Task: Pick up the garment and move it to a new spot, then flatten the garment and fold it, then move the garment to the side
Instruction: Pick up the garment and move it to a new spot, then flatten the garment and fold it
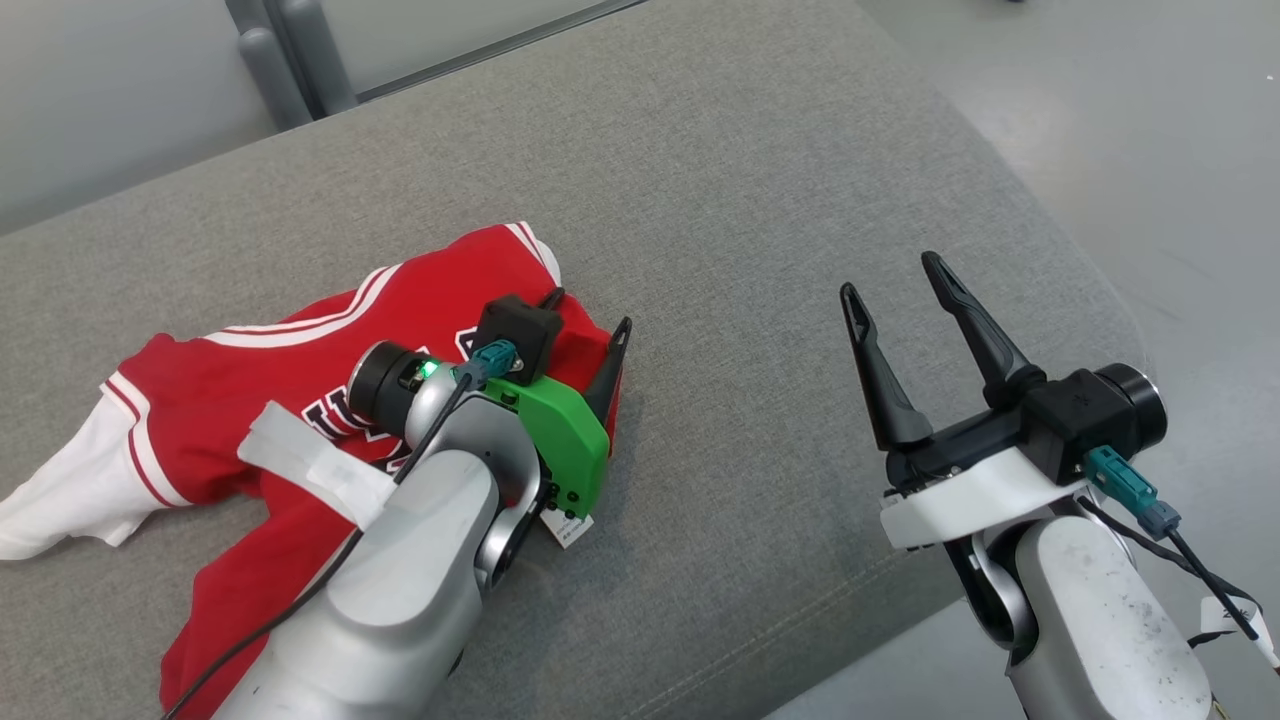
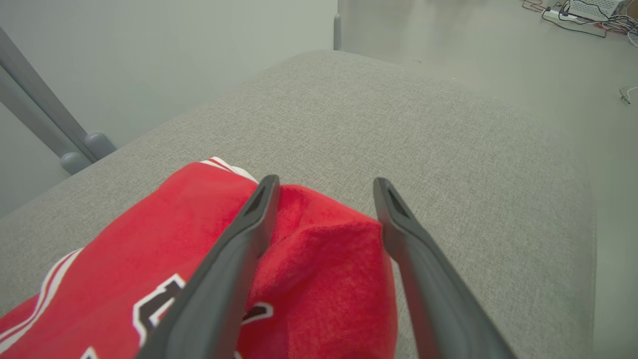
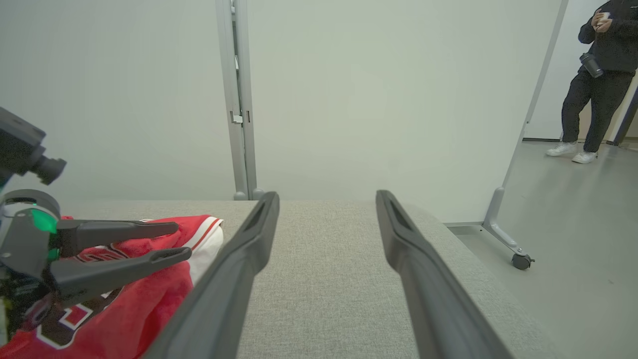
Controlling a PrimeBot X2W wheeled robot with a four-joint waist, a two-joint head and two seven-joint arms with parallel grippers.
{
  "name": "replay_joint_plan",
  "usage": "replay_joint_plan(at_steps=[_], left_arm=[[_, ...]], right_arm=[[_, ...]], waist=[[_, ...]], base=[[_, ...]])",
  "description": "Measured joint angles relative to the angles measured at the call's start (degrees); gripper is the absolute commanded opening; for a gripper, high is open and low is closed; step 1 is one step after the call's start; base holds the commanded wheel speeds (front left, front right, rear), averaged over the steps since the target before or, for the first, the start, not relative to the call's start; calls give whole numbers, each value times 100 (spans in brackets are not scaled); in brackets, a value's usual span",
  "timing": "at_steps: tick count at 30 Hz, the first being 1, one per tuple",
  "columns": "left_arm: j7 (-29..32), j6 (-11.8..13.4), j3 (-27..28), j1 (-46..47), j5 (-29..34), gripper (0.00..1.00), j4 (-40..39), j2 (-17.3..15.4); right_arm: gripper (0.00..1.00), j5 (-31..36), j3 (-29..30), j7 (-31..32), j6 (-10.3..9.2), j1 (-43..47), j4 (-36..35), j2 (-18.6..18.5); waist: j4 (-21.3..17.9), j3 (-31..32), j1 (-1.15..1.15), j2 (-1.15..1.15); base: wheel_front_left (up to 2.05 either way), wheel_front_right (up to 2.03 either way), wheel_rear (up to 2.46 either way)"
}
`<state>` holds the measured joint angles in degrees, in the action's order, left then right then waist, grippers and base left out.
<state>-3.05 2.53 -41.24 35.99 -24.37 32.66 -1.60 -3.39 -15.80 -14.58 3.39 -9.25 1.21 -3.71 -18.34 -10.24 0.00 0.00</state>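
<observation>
A red jersey point(image 1: 250, 390) with white trim and dark lettering lies crumpled on the left half of a grey cushion point(image 1: 750, 200). My left gripper point(image 1: 590, 315) is open and low over the jersey's right edge. In the left wrist view a raised fold of red cloth point(image 2: 324, 259) sits between its fingers, and the left finger point(image 2: 249, 229) rests against the fabric. My right gripper point(image 1: 890, 275) stands open over bare cushion to the right, apart from the jersey, with nothing between its fingers. The right wrist view shows the jersey point(image 3: 149, 294) and my left gripper point(image 3: 179, 240) at its lower left.
The cushion's front edge point(image 1: 800, 640) and right edge drop to a grey floor point(image 1: 1150, 150). A pale partition on wheeled feet point(image 3: 521, 260) stands behind the cushion. A person in dark clothes point(image 3: 598, 75) stands far off at the right.
</observation>
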Motion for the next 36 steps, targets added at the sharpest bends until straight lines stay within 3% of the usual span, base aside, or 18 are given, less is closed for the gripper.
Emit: replay_joint_plan(at_steps=[10,21,30,36], left_arm=[[-38,-57,-595,-20,-380,100,-121,-45],[-361,-102,-1023,-21,-660,100,-488,-66],[-509,212,-601,-566,-787,100,8,-69],[-667,311,-276,-1016,-973,100,266,-236]], right_arm=[[100,-11,81,0,-5,-87,46,-3],[100,9,272,0,-44,-88,209,-192],[100,52,243,0,14,-92,314,-331],[100,97,154,0,81,-180,386,-421]], waist=[[300,-78,0,0],[966,-27,0,0],[1572,154,0,0],[1915,297,0,0]], base=[[0,0,0],[0,0,0],[0,0,0],[0,0,0]])
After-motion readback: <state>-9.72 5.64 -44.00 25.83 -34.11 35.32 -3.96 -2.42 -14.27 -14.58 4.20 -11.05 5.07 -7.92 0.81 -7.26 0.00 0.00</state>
